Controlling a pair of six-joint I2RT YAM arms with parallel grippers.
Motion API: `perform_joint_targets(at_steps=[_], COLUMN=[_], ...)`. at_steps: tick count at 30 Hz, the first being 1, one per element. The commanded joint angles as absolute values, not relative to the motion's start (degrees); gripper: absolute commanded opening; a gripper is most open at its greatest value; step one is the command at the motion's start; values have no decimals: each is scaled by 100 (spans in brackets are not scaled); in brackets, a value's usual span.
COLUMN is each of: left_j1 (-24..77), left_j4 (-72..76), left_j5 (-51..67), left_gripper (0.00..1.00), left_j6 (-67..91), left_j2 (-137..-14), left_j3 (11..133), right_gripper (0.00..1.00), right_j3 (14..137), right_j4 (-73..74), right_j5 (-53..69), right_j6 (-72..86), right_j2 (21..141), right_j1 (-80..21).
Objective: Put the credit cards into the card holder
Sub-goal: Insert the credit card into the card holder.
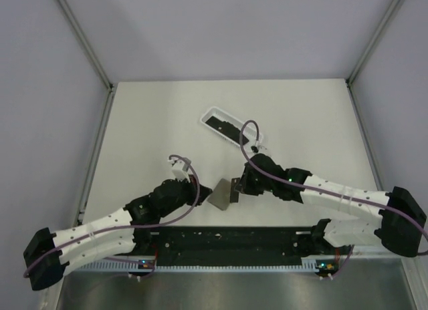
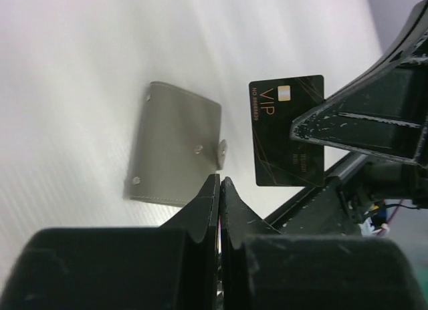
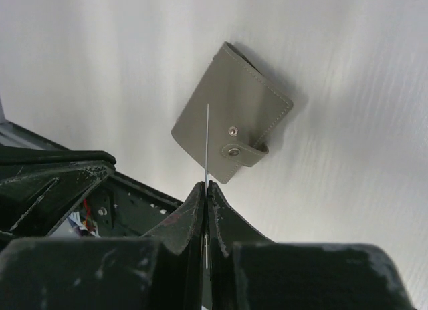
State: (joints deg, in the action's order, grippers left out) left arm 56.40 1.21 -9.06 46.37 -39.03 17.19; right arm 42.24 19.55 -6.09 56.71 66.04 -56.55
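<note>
The card holder (image 1: 219, 196) (image 2: 175, 144) (image 3: 233, 113) is a flat grey case lying closed on the table, its snap tab unfastened. My right gripper (image 1: 236, 189) (image 3: 206, 184) is shut on one black credit card (image 2: 287, 130), held upright just right of the holder. In the right wrist view that card shows edge-on as a thin line (image 3: 206, 139). My left gripper (image 1: 204, 194) (image 2: 219, 180) is shut and empty, its tips close to the holder's near edge. More black credit cards (image 1: 221, 125) lie in the white tray.
A long white translucent tray (image 1: 232, 125) sits slanted behind the grippers, mid-table. The black base rail (image 1: 227, 246) runs along the near edge. Grey walls and metal frame posts enclose the table on three sides.
</note>
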Motion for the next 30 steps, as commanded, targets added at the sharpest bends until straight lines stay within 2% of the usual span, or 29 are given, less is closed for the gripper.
perform_joint_targets(at_steps=[1, 15, 24, 30], left_j1=[5634, 5625, 5634, 5634], left_j4=[254, 940, 1362, 1476], left_j5=[-1239, -1099, -853, -774], left_gripper=[0, 0, 0, 0], left_j6=[4465, 4412, 4430, 4438], left_j2=[-4271, -5562, -6091, -6187], left_j3=[1626, 1468, 1398, 1389], right_gripper=[0, 0, 0, 0], right_j3=[4710, 5335, 5564, 5327], right_j4=[2171, 2592, 3866, 4096], right_j5=[-817, -869, -1643, -1784], right_j6=[6301, 6487, 6355, 6389], right_j2=[7082, 8367, 8166, 7954], right_j1=[-5792, -5889, -5977, -5985])
